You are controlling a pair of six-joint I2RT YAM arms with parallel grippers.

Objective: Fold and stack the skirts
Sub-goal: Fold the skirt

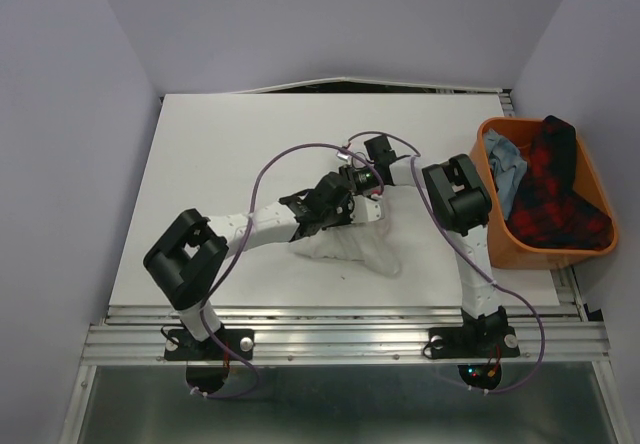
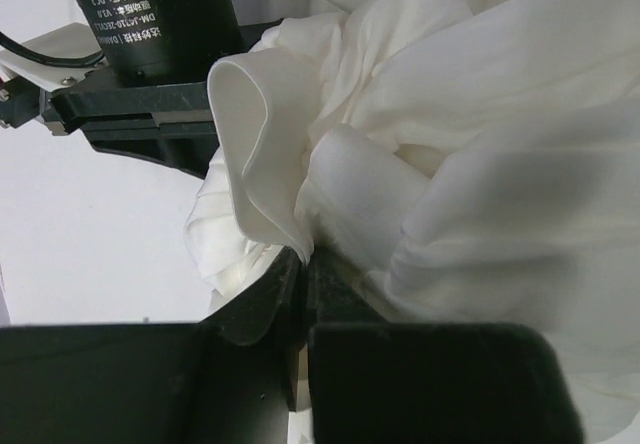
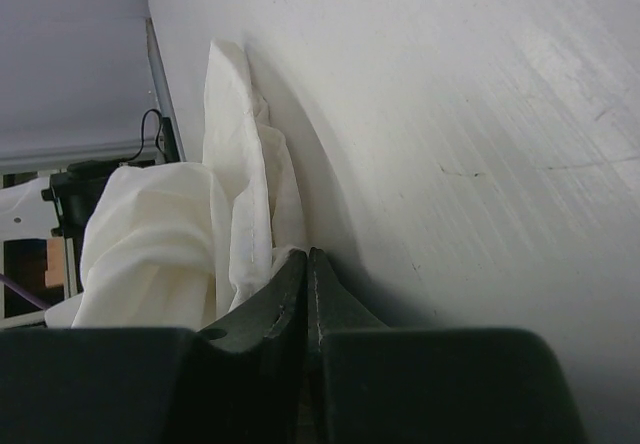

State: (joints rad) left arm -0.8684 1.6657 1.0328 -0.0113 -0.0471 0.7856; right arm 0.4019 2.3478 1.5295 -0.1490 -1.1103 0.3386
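Observation:
The thin white skirt (image 1: 352, 248) lies bunched in the middle of the table, partly under both grippers. My left gripper (image 1: 338, 207) is shut on a fold of it; in the left wrist view the jaws (image 2: 305, 256) pinch ruffled white cloth (image 2: 480, 164). My right gripper (image 1: 366, 180) is just behind, its jaws (image 3: 307, 256) shut with an edge of the white skirt (image 3: 230, 194) at their tips, close to the table. The red-and-black plaid skirt (image 1: 552, 186) and the light blue denim skirt (image 1: 506, 164) lie in the orange tub.
The orange tub (image 1: 540, 257) stands at the table's right edge. The white table (image 1: 220, 164) stretches to the left and back. The right arm's black wrist body (image 2: 150, 34) sits close behind the left gripper.

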